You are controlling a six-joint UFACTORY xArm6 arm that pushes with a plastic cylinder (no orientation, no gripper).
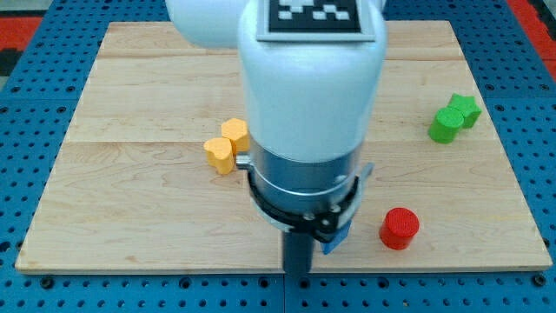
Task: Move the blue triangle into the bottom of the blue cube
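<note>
My arm's white and grey body fills the middle of the view and hides much of the board. A small piece of a blue block (338, 236) shows under the arm's dark ring, just right of the rod; its shape cannot be made out. A grey bracket sticks out at the arm's right edge, higher up. I cannot tell whether the blue piece is the triangle or the cube. The dark rod runs down to my tip (298, 278) near the board's bottom edge, just left of and below the blue piece.
Two yellow blocks (235, 132) (221, 154) sit touching left of the arm. A red cylinder (400, 228) stands right of the blue piece. A green star (466, 109) and a green round block (445, 125) lie at the right. The wooden board (130, 200) lies on a blue pegboard.
</note>
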